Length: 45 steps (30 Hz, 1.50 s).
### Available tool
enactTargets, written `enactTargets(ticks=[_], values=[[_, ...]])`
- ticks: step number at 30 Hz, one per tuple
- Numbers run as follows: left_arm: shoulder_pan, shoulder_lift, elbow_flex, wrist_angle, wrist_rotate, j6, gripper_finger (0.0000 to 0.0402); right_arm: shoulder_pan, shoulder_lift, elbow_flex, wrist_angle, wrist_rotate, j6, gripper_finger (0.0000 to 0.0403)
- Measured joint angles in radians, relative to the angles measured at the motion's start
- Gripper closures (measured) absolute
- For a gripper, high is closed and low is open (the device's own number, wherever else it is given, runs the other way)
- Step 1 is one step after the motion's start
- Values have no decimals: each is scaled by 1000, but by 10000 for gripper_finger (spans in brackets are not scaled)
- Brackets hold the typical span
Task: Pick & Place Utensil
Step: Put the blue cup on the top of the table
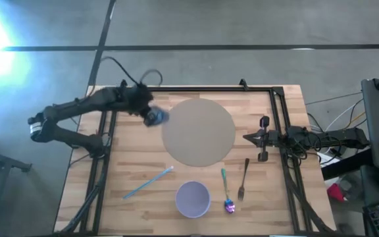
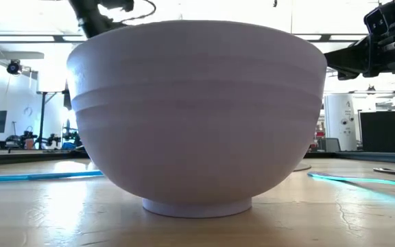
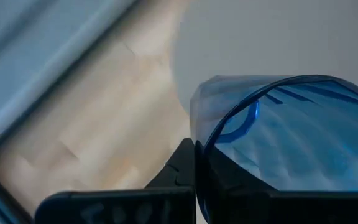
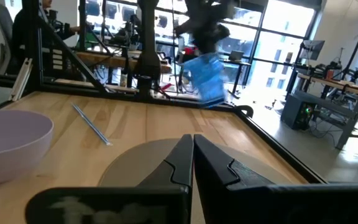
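Utensils untouched, lying flat just right of the bowl (image 1: 193, 199)

Right beside the bowl: spoon (image 1: 226, 191), then fork (image 1: 243, 179) a little further right; straw (image 1: 148, 182) off to the bowl's left. Probably light, stiff and thin, likely slick and hugging the wood, so best pinched across the middle of the handle, not the wide end. Beyond the bowl: round mat (image 1: 198, 131). Further back and right of the bowl: right gripper (image 1: 263, 138), clenched on nothing. Furthest back, left of the bowl: left gripper (image 1: 151, 116) clamped around a blue cup (image 1: 159, 118).
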Motion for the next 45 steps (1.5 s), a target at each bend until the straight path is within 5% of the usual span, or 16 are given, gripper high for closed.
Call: enactTargets(ticks=[6,17,27,45], values=[[115,46,108,148,-34,86,399,0,0,0,0,0,0,394],[246,232,311,159,-26,150,399,0,0,0,0,0,0,394],[364,448,539,-64,106,107,399,0,0,0,0,0,0,394],[414,550,556,-267,217,104,399,0,0,0,0,0,0,394]])
